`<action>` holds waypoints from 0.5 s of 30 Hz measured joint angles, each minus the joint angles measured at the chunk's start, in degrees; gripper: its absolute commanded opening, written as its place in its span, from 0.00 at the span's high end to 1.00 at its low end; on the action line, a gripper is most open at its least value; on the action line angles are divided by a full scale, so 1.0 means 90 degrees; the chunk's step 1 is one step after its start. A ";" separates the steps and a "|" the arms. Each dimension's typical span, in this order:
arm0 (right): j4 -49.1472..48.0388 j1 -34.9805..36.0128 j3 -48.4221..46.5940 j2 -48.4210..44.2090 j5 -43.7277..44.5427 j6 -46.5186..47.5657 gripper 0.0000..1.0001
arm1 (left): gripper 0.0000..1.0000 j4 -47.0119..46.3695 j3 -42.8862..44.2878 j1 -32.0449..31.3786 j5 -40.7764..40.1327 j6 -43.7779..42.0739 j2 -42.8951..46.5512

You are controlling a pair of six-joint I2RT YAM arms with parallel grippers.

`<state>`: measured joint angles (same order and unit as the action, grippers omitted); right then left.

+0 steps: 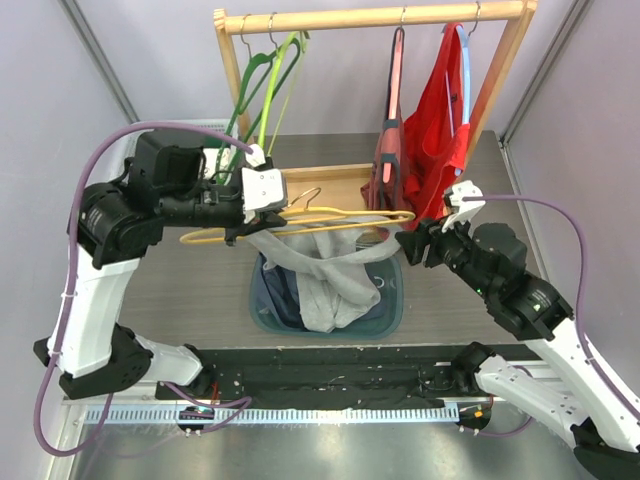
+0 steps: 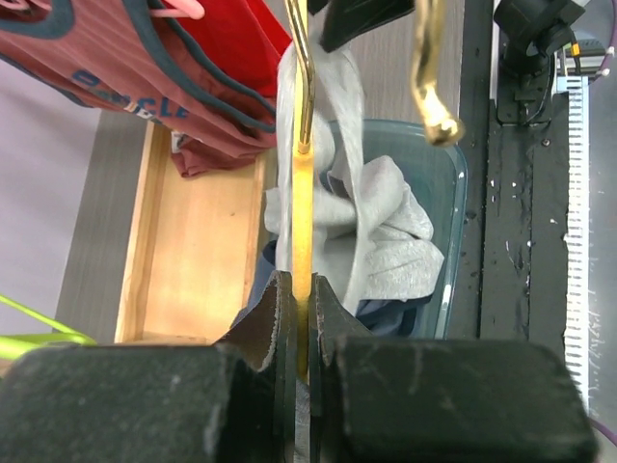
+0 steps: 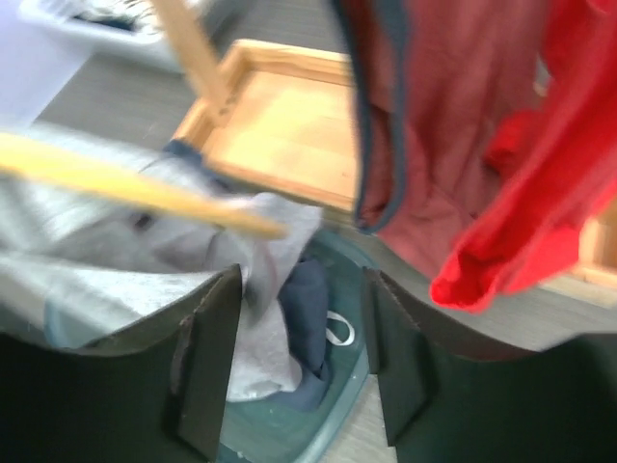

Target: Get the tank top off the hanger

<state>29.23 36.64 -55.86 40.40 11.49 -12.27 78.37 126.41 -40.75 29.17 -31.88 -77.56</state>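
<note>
The left gripper (image 1: 243,228) is clamped shut on the left end of a yellow hanger (image 1: 335,219), and in the left wrist view its two dark fingers (image 2: 278,328) press on either side of the yellow bar (image 2: 302,203). The hanger lies roughly level above the middle of the table, its long side running left to right, its metal hook (image 2: 430,82) pointing towards the far edge.

The grey tank top (image 1: 322,272) is still on that hanger. Its upper part is stretched along the bar, and the rest sags down into a teal plastic tub (image 1: 392,312) that stands on the table towards the near edge, midway between the two arms. Some dark blue cloth (image 3: 307,299) lies in the tub beneath the grey fabric.

The right gripper (image 1: 411,244) is just beside the hanger's right tip, with its jaws standing wide apart and nothing between them. Its wrist view is blurred, but it shows the yellow tip (image 3: 227,216) and grey cloth just ahead of the spread fingers (image 3: 207,357), not touching them.

Behind all this, along the far edge, stands a wooden clothes rack (image 1: 370,17) on a wooden base tray (image 1: 335,178). Green hangers (image 1: 262,88) hang bare from its left part. On its right part hang a maroon top (image 1: 390,155) and a bright red garment (image 1: 438,110), close behind the right gripper.
</note>
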 measured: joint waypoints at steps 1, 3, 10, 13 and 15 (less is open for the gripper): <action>0.0039 0.0000 -0.0058 -0.0056 -0.0357 0.0172 0.30 | 1.00 0.0005 -0.0029 0.0000 0.0005 0.0000 -0.0053; 0.0112 -0.0002 -0.0228 -0.0117 -0.0903 0.0374 0.28 | 1.00 0.0007 -0.0034 0.0000 0.0022 0.0005 -0.0134; 0.0828 -0.0005 -0.1328 -0.0070 -0.3014 0.1207 0.31 | 1.00 0.0015 -0.0024 0.0000 0.0114 0.0046 -0.0420; 0.1090 -0.0005 -0.1773 -0.0044 -0.3480 0.1537 0.31 | 1.00 0.0017 -0.0022 0.0000 0.0238 0.0049 -0.0471; 0.1095 -0.0005 -0.1967 -0.0007 -0.3677 0.1739 0.31 | 1.00 0.0017 -0.0022 0.0000 0.0393 0.0039 -0.0491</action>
<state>39.09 36.60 -73.56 40.34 -21.61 3.38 78.52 126.21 -40.75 32.71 -31.53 -81.97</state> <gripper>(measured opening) 0.693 0.048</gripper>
